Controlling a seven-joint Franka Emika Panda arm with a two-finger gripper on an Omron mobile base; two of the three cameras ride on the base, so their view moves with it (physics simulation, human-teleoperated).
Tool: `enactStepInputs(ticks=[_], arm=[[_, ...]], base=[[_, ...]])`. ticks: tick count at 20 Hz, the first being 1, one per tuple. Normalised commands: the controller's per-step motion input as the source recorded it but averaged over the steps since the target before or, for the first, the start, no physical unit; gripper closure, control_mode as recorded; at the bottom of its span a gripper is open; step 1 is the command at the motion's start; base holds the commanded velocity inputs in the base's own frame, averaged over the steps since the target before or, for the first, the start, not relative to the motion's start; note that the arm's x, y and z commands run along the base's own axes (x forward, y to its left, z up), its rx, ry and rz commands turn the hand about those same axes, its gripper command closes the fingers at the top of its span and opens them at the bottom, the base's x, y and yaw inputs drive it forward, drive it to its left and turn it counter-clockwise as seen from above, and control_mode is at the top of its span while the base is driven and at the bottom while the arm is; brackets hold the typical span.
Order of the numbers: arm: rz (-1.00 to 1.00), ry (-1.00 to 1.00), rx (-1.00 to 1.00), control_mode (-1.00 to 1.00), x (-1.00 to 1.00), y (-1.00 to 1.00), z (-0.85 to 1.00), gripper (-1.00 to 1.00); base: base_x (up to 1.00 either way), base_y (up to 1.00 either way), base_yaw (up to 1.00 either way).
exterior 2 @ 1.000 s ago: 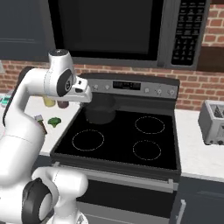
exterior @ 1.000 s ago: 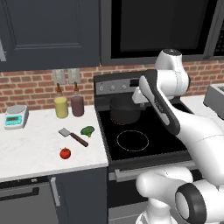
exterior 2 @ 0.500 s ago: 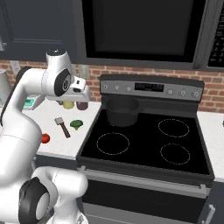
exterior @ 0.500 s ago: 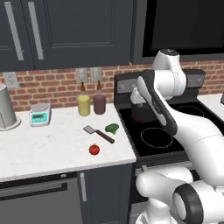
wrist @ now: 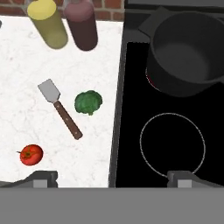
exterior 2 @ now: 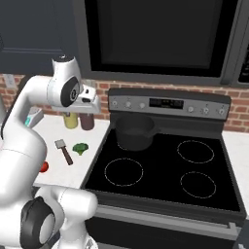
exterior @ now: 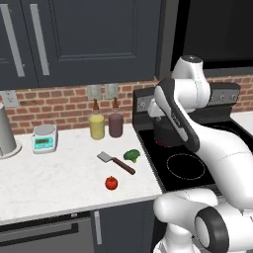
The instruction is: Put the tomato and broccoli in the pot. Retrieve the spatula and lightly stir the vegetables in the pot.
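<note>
A yellow jar (exterior: 97, 126) and a maroon jar (exterior: 116, 124) stand side by side at the counter's (exterior: 54, 173) back edge, against the brick wall. Further left sit a small kitchen scale (exterior: 44, 138) and a grey canister (exterior: 6, 131) near the counter's left end. The black stove (exterior 2: 165, 170) adjoins the counter's right edge.

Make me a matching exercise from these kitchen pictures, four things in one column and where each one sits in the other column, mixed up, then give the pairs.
Things:
1. small red round tomato
2. green bumpy broccoli floret
3. dark grey round pot
4. yellow cylindrical jar

Places:
A. on the stove's back left burner
B. against the brick wall, beside the maroon jar
C. beside the spatula's wooden handle
D. near the counter's front edge

Pairs: 1-D, 2-C, 3-A, 4-B
</note>
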Motion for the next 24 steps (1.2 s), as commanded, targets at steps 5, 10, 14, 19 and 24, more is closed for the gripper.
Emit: enactStepInputs(ticks=[5,10,14,19,24], arm=[[0.0,0.0,0.0,1.0,0.0,0.0,0.0,-1.0],[0.0,0.05,-0.01,-1.0,0.02,0.49,-0.29,-1.0],[0.0,0.18,0.0,-1.0,0.0,0.49,-0.67,-1.0],[-0.09,0.14,0.0,-1.0,0.02,0.28,-0.7,-1.0],[-0.2,0.07,0.01,-1.0,0.28,0.18,-0.68,-1.0]], base=[[0.77,0.45,-0.05],[0.0,0.0,0.0],[0.0,0.0,0.0],[0.0,0.0,0.0],[0.0,0.0,0.0]])
